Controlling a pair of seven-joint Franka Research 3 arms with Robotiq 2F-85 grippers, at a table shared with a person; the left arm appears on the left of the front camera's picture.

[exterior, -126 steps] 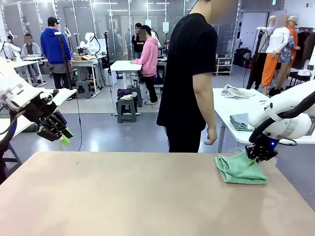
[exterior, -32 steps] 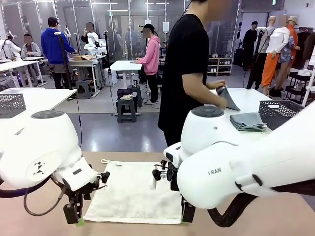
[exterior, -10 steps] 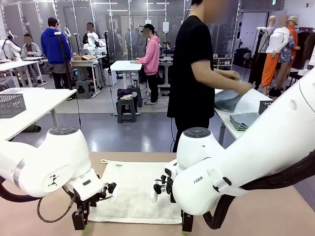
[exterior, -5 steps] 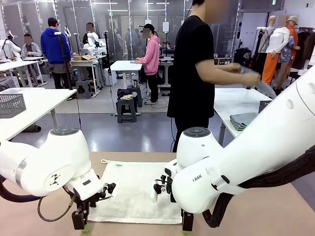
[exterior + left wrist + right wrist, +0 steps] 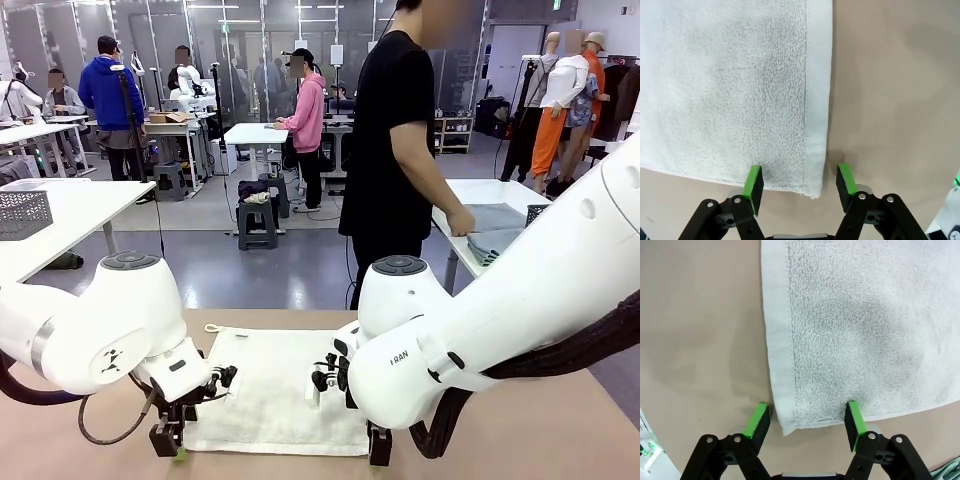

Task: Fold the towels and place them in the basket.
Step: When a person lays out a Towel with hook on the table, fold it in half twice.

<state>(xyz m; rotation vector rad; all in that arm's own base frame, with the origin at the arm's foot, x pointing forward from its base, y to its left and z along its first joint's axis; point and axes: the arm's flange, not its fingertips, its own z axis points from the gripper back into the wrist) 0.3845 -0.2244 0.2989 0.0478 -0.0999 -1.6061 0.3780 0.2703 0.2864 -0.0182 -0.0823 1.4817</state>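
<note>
A cream-white towel (image 5: pixel 270 390) lies spread flat on the tan table (image 5: pixel 540 430), its little loop (image 5: pixel 212 328) at the far left corner. My left gripper (image 5: pixel 172 447) is down at the towel's near left corner. In the left wrist view the left gripper (image 5: pixel 799 186) is open and straddles that corner (image 5: pixel 812 187), one pad on terry, the other on bare table. My right gripper (image 5: pixel 378 452) is at the near right corner. In the right wrist view the right gripper (image 5: pixel 806 423) is open astride that corner (image 5: pixel 785 426). A sliver of mint green cloth (image 5: pixel 952 471) shows beside it.
A person (image 5: pixel 395 150) stands at the far side, turned to a white side table (image 5: pixel 470 195) with one hand on stacked grey cloths (image 5: pixel 500 230). A dark mesh basket (image 5: pixel 537 213) sits there; another mesh basket (image 5: pixel 22 212) stands on the left table. My two white arms crowd the table's near edge.
The person has lowered the grey cloth onto the side table. Both arms have moved to the towel's near corners; the left gripper came down.
</note>
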